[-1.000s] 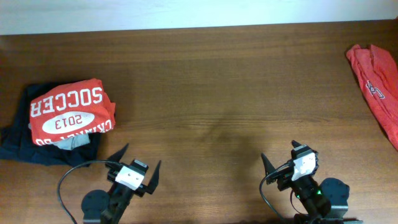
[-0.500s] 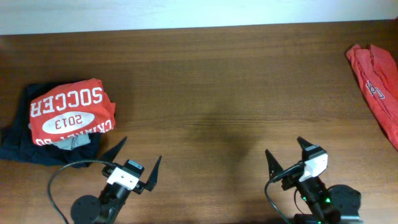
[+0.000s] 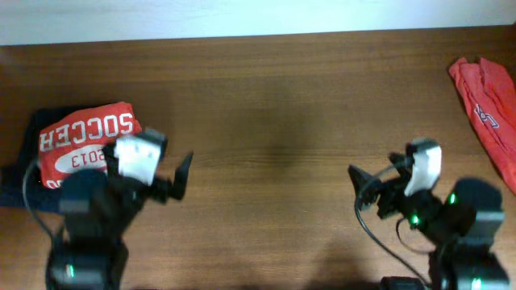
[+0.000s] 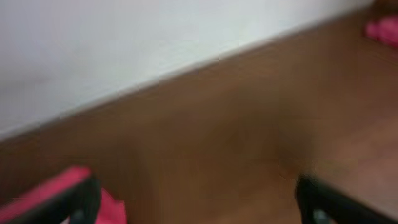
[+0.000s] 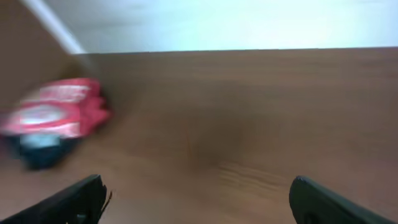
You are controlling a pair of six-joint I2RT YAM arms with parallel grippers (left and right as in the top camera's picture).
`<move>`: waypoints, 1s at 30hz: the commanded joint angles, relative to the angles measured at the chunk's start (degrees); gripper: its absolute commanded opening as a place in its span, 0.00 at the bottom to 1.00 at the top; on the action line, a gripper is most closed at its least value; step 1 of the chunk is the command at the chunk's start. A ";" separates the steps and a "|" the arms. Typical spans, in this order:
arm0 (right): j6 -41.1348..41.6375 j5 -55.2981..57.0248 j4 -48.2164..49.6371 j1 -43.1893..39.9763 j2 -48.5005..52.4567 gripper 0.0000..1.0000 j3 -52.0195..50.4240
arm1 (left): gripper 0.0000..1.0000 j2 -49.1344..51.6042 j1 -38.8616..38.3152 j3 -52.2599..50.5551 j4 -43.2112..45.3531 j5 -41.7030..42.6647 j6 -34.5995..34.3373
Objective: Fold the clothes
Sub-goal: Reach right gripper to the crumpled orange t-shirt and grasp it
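My 2 hands are released, holding nothing. My left hand (image 4: 198,185) hangs beside the folded red "SOCCER" shirt (image 3: 81,135); my right hand (image 5: 196,182) hangs over the tabletop (image 3: 282,113). The orange-red T-shirt (image 3: 486,113) lies crumpled at the tabletop's far right edge, well apart from both.

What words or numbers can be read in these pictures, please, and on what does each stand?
"SOCCER": white print, upside down overhead, on the folded red shirt.
"2013": in the white oval on the same shirt.
Dark lettering on the orange-red T-shirt: too small to read.
Wrist views: too blurred; nothing legible.
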 commanded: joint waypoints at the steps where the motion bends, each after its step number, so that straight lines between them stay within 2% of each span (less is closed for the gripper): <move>1: -1.29 -13.14 -1.27 0.31 8.17 0.99 5.68 | 0.99 12.15 0.24 10.82 -6.29 5.18 -0.52; 2: -0.98 -9.16 -3.74 0.28 12.79 0.99 9.22 | 0.99 17.38 0.24 15.67 -9.53 5.53 -0.52; 4: 2.08 -0.55 -9.11 0.24 18.43 0.99 14.80 | 0.99 21.40 0.24 18.82 -10.78 6.34 -0.57; 7: 9.88 16.09 -22.03 -1.03 30.60 0.99 27.69 | 0.99 26.18 0.24 19.69 -10.56 8.63 -0.55; 9: 11.34 20.44 -27.50 -3.85 37.03 0.99 34.69 | 0.99 28.00 0.24 19.69 -10.86 9.05 -1.16; 13: 10.97 19.80 -29.35 -10.69 45.35 0.99 42.10 | 0.99 30.42 0.24 19.69 -12.59 9.05 -1.18; 18: 12.07 19.91 -25.35 -22.08 53.02 0.99 43.30 | 0.99 31.36 0.24 19.69 -13.57 9.07 -1.20; 19: 12.85 19.89 -24.81 -23.80 54.10 0.96 43.30 | 0.99 31.36 0.24 19.69 -13.55 9.07 -1.20; 20: 14.01 19.91 -23.74 -27.21 56.39 0.84 43.30 | 0.99 31.36 0.24 19.69 -13.57 9.07 -1.46; 23: 13.99 20.72 -21.55 -31.95 60.83 0.66 43.30 | 0.99 31.36 0.24 19.69 -13.53 9.07 -1.64; 29: 14.01 23.89 -15.06 -38.69 69.55 0.11 43.30 | 0.99 31.36 0.24 19.69 -13.44 9.05 -1.62; 30: 14.01 23.82 -14.25 -39.08 70.27 0.05 43.30 | 0.99 31.36 0.24 19.69 -13.44 9.05 -1.62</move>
